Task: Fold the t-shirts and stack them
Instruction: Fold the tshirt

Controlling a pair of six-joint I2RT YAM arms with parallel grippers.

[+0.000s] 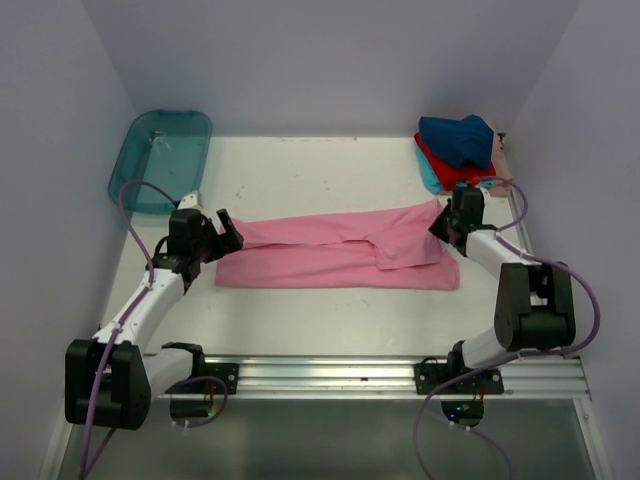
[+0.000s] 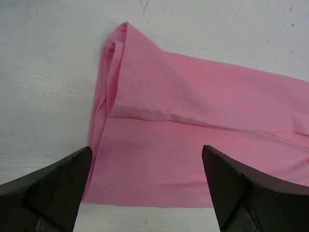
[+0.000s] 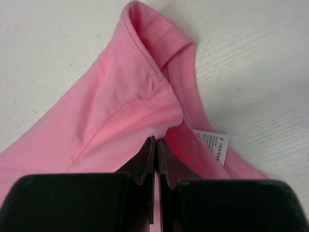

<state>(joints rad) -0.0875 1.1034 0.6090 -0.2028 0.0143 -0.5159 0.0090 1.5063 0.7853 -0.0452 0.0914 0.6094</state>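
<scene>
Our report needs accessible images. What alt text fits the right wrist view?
The right pincer is shut on the pink t-shirt near its collar. A small white tag shows inside the neckline, with the white table behind.

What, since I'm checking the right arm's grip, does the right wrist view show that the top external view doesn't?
Only the right wrist view: the pink t-shirt's white tag by its collar, and the right gripper shut, pinching cloth beside that collar. Only the top view: the open left gripper at the shirt's other end, the teal tub, and the pile of other shirts. Both: the pink t-shirt with the right gripper at its collar end.
</scene>
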